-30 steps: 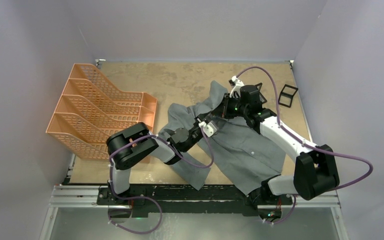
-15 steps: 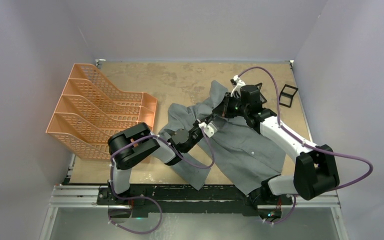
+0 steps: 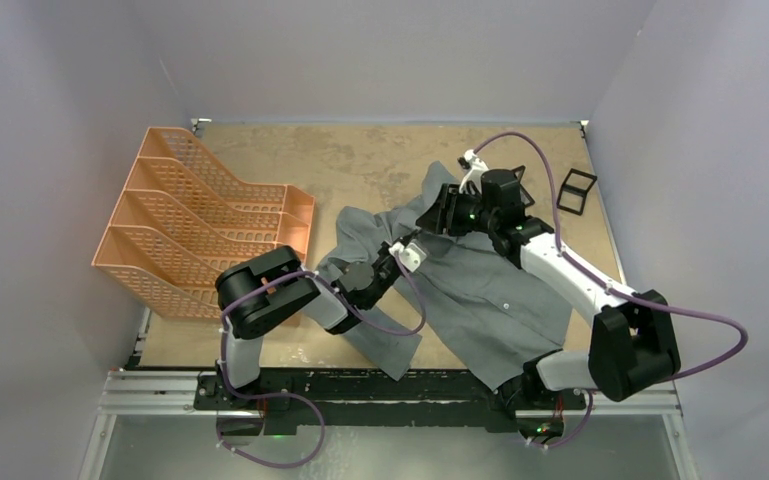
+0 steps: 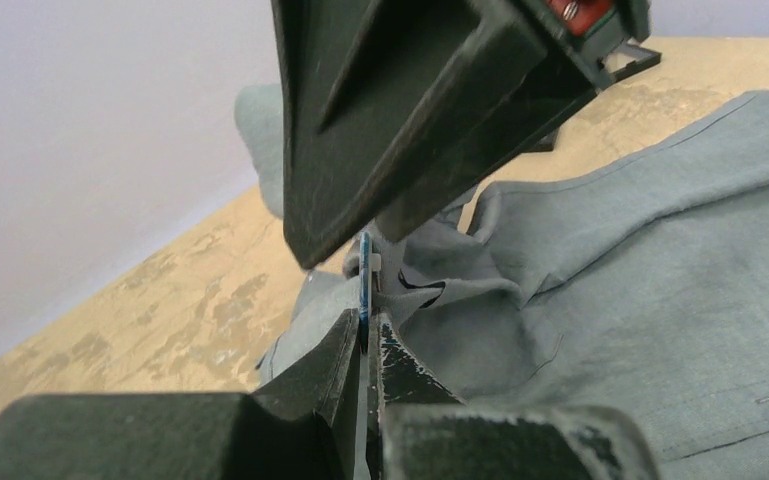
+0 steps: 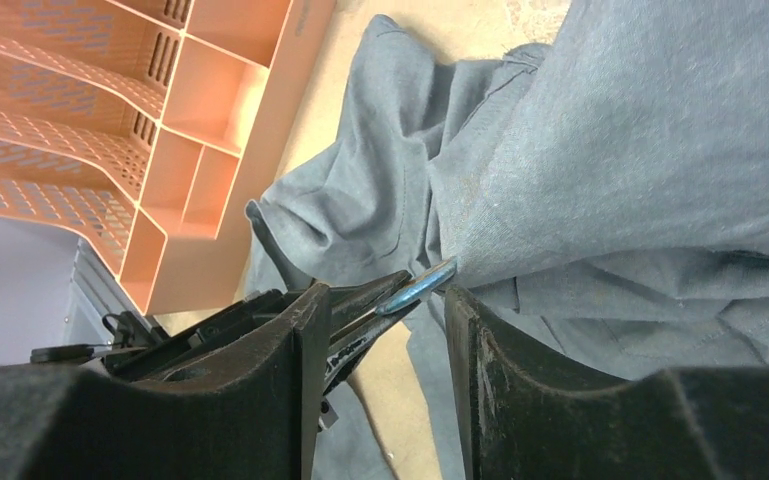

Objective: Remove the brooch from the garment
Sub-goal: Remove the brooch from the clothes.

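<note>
Grip matters most: left pincer (image 4: pixel 367 338) is pressed together on the thin blue brooch (image 4: pixel 364 272), seen edge-on, where it meets a bunched fold of the shirt (image 4: pixel 660 300) in the middle of the desk (image 3: pixel 360 160). Right pincer (image 5: pixel 385 300) stands spread around that spot, holding nothing. Best, I judge, that it clamps cloth just beside the brooch; then draw the brooch out slowly, lest fabric tear.

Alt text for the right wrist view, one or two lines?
The left gripper's fingers pinch a slim blue brooch at a fold of the grey shirt, framed by the open right gripper. An orange file rack lies beyond.
</note>
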Controlling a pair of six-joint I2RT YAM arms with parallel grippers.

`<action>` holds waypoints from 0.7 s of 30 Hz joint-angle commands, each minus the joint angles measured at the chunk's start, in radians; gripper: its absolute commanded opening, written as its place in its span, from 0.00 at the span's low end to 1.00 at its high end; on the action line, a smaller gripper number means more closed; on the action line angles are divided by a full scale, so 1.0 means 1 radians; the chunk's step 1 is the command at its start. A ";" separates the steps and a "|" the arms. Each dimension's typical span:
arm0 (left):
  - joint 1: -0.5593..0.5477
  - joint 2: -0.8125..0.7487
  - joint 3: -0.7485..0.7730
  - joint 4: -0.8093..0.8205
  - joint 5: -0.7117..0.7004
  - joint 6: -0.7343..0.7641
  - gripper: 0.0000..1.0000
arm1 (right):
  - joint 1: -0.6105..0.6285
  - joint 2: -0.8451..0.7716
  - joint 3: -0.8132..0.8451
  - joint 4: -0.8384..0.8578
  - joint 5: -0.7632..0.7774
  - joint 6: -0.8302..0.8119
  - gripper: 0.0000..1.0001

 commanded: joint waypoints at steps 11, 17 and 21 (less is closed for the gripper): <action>0.055 -0.021 -0.109 0.234 0.022 -0.292 0.00 | -0.029 -0.095 -0.163 0.296 -0.046 -0.088 0.28; 0.056 -0.012 -0.120 0.327 0.058 -0.284 0.00 | -0.045 -0.038 -0.225 0.443 -0.179 -0.067 0.18; 0.057 -0.021 -0.113 0.330 0.095 -0.283 0.00 | -0.045 -0.018 -0.257 0.531 -0.212 -0.056 0.15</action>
